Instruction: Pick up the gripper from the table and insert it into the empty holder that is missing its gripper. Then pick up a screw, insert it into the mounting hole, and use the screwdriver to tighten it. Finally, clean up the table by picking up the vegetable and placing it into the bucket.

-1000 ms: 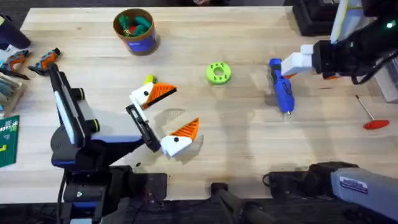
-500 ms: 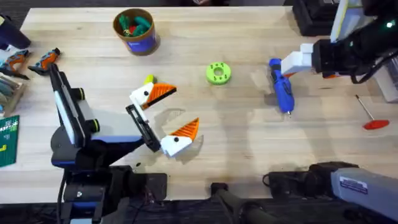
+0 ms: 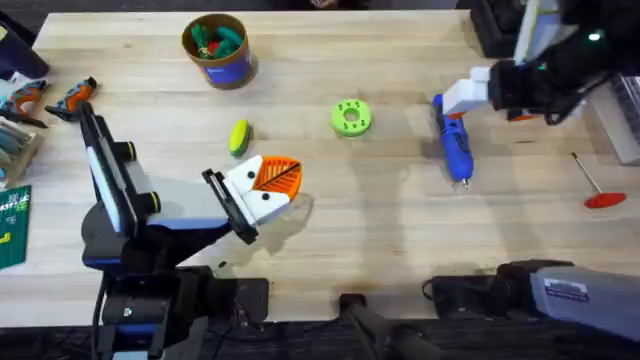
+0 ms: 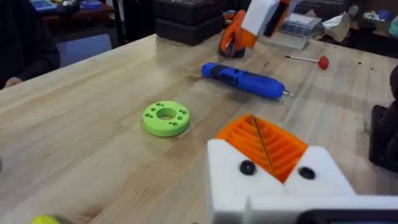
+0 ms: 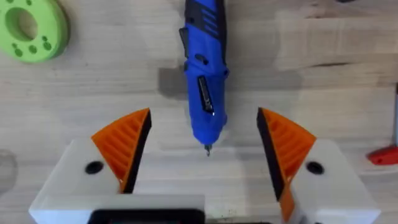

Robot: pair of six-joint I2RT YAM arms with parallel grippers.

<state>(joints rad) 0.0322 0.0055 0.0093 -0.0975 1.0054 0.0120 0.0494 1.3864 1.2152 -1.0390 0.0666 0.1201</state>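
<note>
My left gripper (image 3: 272, 180) is shut near the table's middle, its orange ribbed pads (image 4: 261, 142) pressed together with nothing between them. Just beyond it lies the yellow-green vegetable (image 3: 238, 137). The blue screwdriver (image 3: 452, 140) lies on the table at the right. My right gripper (image 3: 478, 98) hovers over its far end, open, with the driver's tip (image 5: 207, 148) between the spread pads and untouched. The blue bucket (image 3: 217, 48) with green and red toys stands at the back left. A loose gripper piece, an empty holder and a screw are out of view.
A green disc with holes (image 3: 351, 117) lies between the vegetable and the screwdriver. A thin red-handled driver (image 3: 595, 187) lies at the far right. Small orange-and-black items (image 3: 72, 97) and flat packets sit along the left edge. Dark equipment stands at the back right.
The left gripper has gone from wide open to shut, and the vegetable now shows in full beside it. The right gripper has shifted slightly left over the screwdriver.
</note>
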